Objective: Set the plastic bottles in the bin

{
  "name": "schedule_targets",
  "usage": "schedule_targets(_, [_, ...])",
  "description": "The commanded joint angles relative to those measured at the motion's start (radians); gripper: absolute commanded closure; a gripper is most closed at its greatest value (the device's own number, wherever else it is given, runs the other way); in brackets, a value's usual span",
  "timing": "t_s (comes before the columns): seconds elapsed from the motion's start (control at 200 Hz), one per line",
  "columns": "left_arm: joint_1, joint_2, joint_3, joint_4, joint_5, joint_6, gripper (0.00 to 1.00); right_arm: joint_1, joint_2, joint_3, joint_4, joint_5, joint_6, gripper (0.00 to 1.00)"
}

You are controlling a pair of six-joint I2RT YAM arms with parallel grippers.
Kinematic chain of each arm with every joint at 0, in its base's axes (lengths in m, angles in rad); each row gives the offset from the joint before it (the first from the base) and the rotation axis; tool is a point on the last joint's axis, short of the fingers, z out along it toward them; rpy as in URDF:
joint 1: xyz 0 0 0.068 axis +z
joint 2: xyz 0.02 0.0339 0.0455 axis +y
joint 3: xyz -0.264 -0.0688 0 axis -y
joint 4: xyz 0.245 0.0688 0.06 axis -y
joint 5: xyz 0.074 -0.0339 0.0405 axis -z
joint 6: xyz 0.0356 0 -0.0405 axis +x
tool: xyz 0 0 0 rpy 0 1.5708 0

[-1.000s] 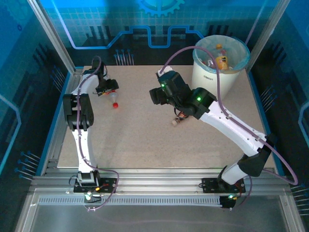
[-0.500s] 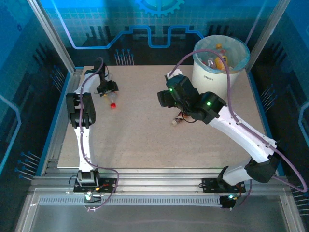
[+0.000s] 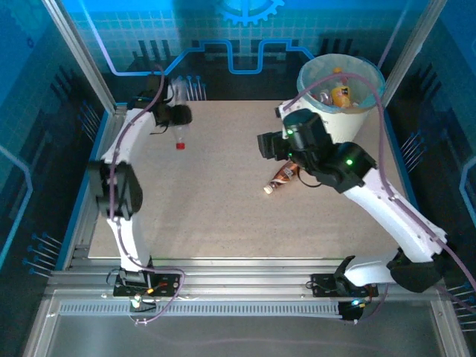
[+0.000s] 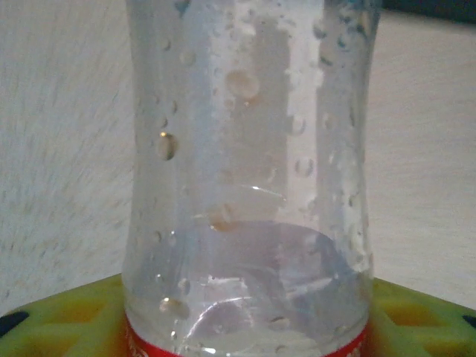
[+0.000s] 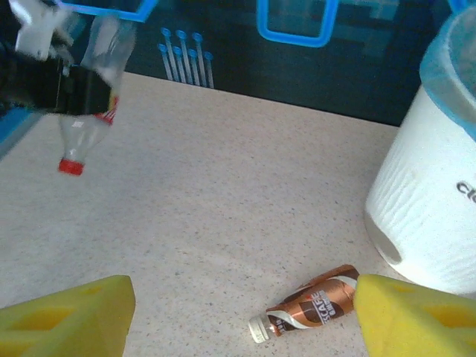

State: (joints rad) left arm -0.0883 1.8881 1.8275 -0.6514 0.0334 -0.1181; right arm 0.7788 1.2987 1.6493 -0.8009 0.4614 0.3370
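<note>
The left jaws are closed on a clear bottle (image 3: pixel 179 137) with a red cap and label, holding it cap-down over the far left corner of the worktop (image 3: pixel 223 223), well apart from the bin (image 3: pixel 355 120) at the far right corner. The right jaws stand wide and empty above a brown bottle (image 3: pixel 284 174), which lies on its side on the worktop near the foot of the bin. The task appears nearly complete: several bottles, including an orange bottle (image 3: pixel 342 94), already lie in the bin, and two are left to deliver, the held clear bottle and the brown bottle, not yet gripped.
</note>
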Motion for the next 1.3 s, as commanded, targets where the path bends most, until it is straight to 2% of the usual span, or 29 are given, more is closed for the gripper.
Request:
schedule_targets(0.0, [-0.165,-0.271,-0.129,0.206,0.060,0.100,0.42,-0.008,-0.114,-0.006,0.136,-0.256,-0.144,0.21])
schedule_targets(0.095, [-0.292,-0.427,-0.261,0.352,0.118,0.132,0.43,-0.007,-0.190,-0.035,0.224,-0.328,-0.185,0.21])
schedule_targets(0.245, [-0.499,-0.590,-0.405,0.475,0.283,0.287,0.41,-0.009,-0.268,-0.049,0.304,-0.461,-0.242,0.20])
schedule_targets(0.325, [-0.567,-0.639,-0.450,0.519,0.373,0.301,0.41,-0.009,-0.284,-0.040,0.307,-0.515,-0.260,0.17])
schedule_targets(0.475, [-0.649,-0.659,-0.468,0.532,0.431,0.308,0.42,-0.008,-0.297,-0.046,0.312,-0.569,-0.260,0.09])
schedule_targets(0.6, [-0.688,-0.666,-0.505,0.562,0.446,0.338,0.43,-0.007,-0.294,-0.061,0.295,-0.516,-0.242,0.08])
schedule_targets(0.97, [-0.719,-0.716,-0.581,0.720,0.395,0.313,0.44,-0.008,-0.322,-0.127,0.313,-0.323,-0.152,0.07])
schedule_targets(1.296, [-0.735,-0.743,-0.629,0.768,0.364,0.322,0.44,-0.011,-0.339,-0.139,0.314,-0.265,-0.099,0.05])
